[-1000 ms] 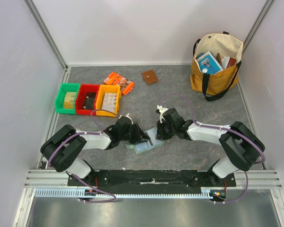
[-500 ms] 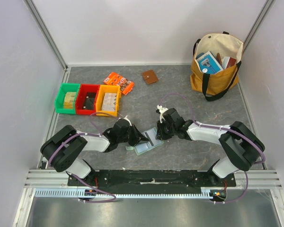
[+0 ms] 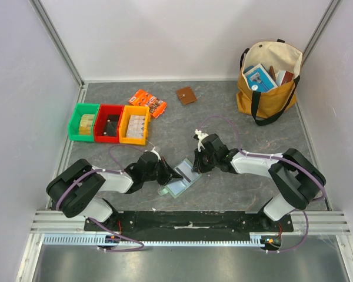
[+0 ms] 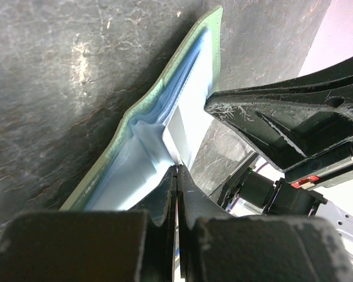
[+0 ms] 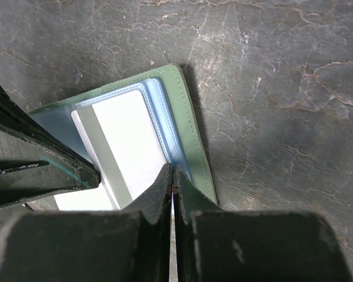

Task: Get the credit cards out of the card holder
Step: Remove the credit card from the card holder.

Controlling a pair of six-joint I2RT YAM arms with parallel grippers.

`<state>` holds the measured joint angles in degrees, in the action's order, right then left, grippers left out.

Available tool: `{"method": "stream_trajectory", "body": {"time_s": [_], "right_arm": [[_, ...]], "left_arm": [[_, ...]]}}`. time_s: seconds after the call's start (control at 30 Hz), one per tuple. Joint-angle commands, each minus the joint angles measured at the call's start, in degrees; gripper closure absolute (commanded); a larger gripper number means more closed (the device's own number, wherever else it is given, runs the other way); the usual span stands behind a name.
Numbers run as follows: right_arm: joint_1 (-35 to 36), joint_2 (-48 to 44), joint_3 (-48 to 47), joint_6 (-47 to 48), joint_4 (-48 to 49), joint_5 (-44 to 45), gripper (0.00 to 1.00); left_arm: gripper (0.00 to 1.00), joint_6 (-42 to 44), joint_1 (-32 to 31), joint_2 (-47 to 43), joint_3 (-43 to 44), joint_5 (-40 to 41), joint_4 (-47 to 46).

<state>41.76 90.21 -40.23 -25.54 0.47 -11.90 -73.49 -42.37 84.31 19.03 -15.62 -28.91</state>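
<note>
One thin, flat grey-green card holder [image 3: 181, 185] lies open on the dark grey stone-look table [image 3: 253, 135], just ahead of the arm bases, btwn both arms. The black L gripper [image 4: 176, 173] has its fingers pressed tight together, tips over the holder's middle (can't tell if anything's pinched). The black R gripper [image 5: 172, 171] is likewise closed, tips beside a pale rectangular card [image 5: 126, 144] w/ a grey stripe, showing in the blue pocket.

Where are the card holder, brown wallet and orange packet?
card holder [image 3: 181, 184], top external view, middle of its pale open inner face.
brown wallet [image 3: 186, 95], top external view, centre of its flat top.
orange packet [image 3: 148, 102], top external view, middle of its printed face.
</note>
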Motion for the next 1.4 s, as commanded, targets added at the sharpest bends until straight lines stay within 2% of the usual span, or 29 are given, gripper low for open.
{"method": "stream_trajectory", "body": {"time_s": [0.0, 0.27, 0.37, 0.47, 0.73, 1.37], "right_arm": [[-0.1, 3.13, 0.76, 0.14, -3.28, 2.06, 0.97], [-0.19, 3.13, 0.41, 0.14, -3.11, 1.71, 0.98], [-0.19, 2.95, 0.5, 0.05, -3.19, 1.53, 0.98], [-0.19, 2.51, 0.59, 0.05, -3.19, 1.7, 0.98], [-0.19, 2.16, 0.59, 0.23, -3.02, 1.44, 0.98], [-0.27, 2.6, 0.94, 0.32, -2.84, 1.18, 0.98]], "left_arm": [[0.98, -2.18, -0.35, -2.4, -1.09, -1.61, -1.78], [0.97, -1.3, -0.52, -1.7, -0.49, -1.87, -0.98], [0.85, -1.3, -0.43, -1.26, 0.22, -1.52, 0.16], [0.8, -1.65, -0.43, -1.78, -0.04, 0.05, 2.36], [0.8, -0.33, -0.43, -0.38, 0.92, 1.29, 5.79], [0.8, 0.02, -0.43, 1.38, 2.95, 2.17, 2.01]]}}
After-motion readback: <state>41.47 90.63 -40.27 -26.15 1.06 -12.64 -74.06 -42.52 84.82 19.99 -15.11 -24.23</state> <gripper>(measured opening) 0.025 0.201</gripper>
